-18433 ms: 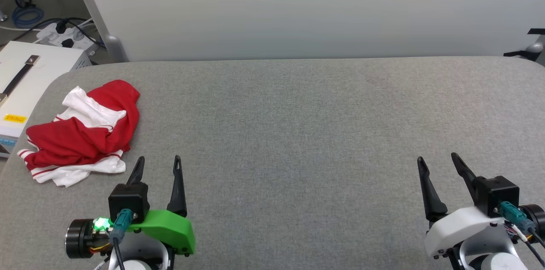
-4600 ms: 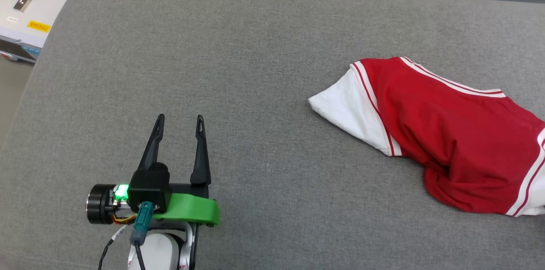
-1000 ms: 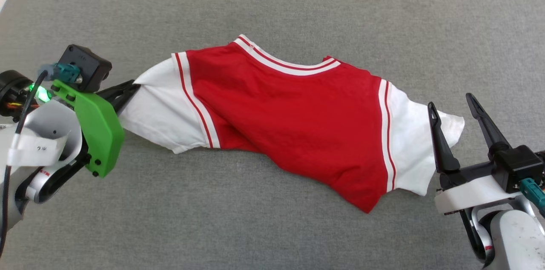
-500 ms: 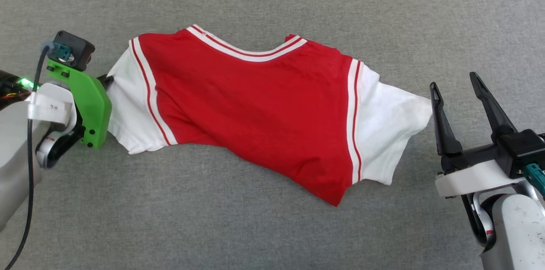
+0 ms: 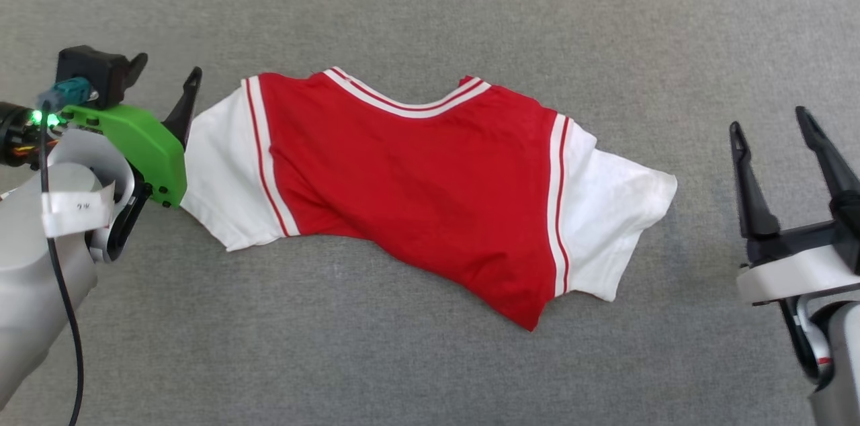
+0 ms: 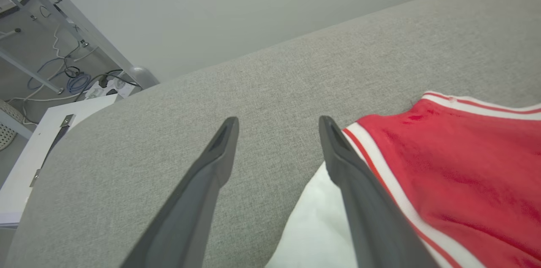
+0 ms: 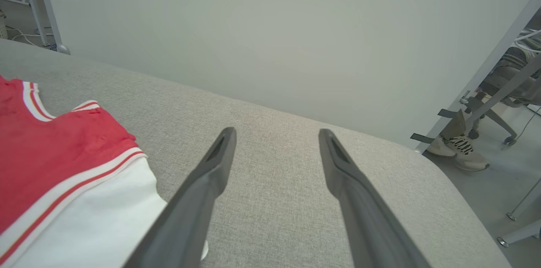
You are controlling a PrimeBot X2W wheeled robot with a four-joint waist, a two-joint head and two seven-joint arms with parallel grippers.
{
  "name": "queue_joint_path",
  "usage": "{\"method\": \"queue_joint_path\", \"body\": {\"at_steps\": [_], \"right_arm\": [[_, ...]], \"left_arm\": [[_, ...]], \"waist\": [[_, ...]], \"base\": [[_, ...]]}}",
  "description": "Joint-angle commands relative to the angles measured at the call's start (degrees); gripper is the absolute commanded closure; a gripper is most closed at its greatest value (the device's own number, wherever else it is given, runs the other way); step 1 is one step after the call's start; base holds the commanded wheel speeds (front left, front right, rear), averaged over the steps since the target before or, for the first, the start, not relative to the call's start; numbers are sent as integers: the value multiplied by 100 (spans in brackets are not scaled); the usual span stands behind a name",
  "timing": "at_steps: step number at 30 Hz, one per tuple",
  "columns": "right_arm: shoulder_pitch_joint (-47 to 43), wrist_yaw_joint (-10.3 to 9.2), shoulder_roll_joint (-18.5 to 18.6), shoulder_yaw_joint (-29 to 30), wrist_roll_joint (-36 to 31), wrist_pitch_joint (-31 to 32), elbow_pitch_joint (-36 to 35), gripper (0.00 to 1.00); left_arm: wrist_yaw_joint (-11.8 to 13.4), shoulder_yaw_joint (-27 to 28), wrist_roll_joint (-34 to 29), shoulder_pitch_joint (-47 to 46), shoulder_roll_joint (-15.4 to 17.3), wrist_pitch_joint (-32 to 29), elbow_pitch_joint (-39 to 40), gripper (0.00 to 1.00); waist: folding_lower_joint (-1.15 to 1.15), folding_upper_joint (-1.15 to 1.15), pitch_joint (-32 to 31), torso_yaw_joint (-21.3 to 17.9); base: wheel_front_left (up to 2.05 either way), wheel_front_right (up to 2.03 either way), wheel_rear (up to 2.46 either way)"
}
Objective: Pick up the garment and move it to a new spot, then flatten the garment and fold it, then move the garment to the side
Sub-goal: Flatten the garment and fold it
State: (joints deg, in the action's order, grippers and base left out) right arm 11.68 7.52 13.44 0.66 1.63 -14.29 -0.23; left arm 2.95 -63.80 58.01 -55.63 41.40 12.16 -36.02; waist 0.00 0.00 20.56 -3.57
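The garment [image 5: 416,191] lies spread face down on the grey padded table [image 5: 430,9], a red body with white sleeves and striped trim, its lower hem bunched toward the right. My left gripper [image 5: 168,64] stands open just off the left sleeve, and its right finger [image 6: 355,183] sits over the sleeve's white edge, holding nothing. In that wrist view the garment [image 6: 448,166] fills the lower right. My right gripper [image 5: 769,118] is open, a short gap to the right of the right sleeve. The right wrist view shows the gripper [image 7: 277,130] above bare table, with the garment [image 7: 50,154] at its left.
A pale wall [image 7: 253,27] runs behind the table's rounded far edge. Off the table's left end stand a white box [image 6: 46,141] and floor cables [image 6: 76,82]. Past the right end are a person's shoe [image 7: 458,149] and chair legs [image 7: 494,116].
My left gripper has moved off the left sleeve, which now lies flat. The right gripper stays open, a little farther from the right sleeve. The head camera shifted.
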Motion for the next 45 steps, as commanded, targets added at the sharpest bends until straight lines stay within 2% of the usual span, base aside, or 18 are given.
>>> {"method": "queue_joint_path", "body": {"at_steps": [1,4,10,13,16,17,21,26,35,41,42,43,44,45], "right_arm": [[28,-3,150,-4,53,82,-76,0],[156,-3,516,-96,214,401,-233,0],[474,-3,1510,-641,891,1640,-412,0],[560,-3,2055,-1086,1457,2498,-554,0],[672,-3,2543,-1514,2040,3341,-645,0],[782,-3,2983,-1969,2688,4279,-736,0],[900,-3,3257,-2303,3275,5113,-714,0],[1000,-3,3273,-2575,3559,5529,-409,0],[1083,-3,3035,-3219,3558,5518,524,0],[1079,-3,2928,-3667,3636,5235,935,0],[1108,-3,2906,-3666,3643,5111,1004,21],[1145,-3,2890,-3654,3633,4978,1062,64],[1177,-3,2888,-3638,3612,4864,1097,100],[1217,-3,2888,-3596,3580,4711,1136,100]], "left_arm": [[212,131,-104,196,87,149,151,0],[708,472,-229,535,257,270,693,0],[1878,1754,-1116,1679,389,282,2376,0],[2330,2338,-1619,2420,290,283,3044,0],[2630,2801,-2106,3025,113,283,3517,0],[2794,3235,-2557,3554,-175,283,3834,0],[2685,3652,-2983,4011,-583,283,3970,0],[2335,4028,-3397,4254,-1066,284,3952,0],[1771,4502,-4023,4262,-1739,284,3868,0],[1518,4813,-4303,4333,-2018,284,3809,0],[1473,4875,-4343,4353,-2050,284,3796,0],[1422,4934,-4382,4369,-2071,284,3780,0],[1381,4980,-4410,4379,-2085,284,3772,0],[1326,5036,-4441,4387,-2099,284,3758,0]], "waist": [[0,0,-311,231],[0,0,-469,354],[0,0,-648,608],[0,0,-685,709],[0,0,-681,807],[0,0,-658,904],[0,0,-562,1043],[0,0,-388,1248],[0,0,-36,1502],[0,0,17,1445],[0,0,6,1414],[0,0,-18,1376],[0,0,-36,1349],[0,0,-65,1313]], "base": [[0,0,0],[0,0,0],[0,0,0],[0,0,0],[0,0,0],[0,0,0],[0,0,0],[0,0,0],[0,0,0],[0,0,0],[0,0,0],[0,0,0],[0,0,0],[0,0,0]]}}
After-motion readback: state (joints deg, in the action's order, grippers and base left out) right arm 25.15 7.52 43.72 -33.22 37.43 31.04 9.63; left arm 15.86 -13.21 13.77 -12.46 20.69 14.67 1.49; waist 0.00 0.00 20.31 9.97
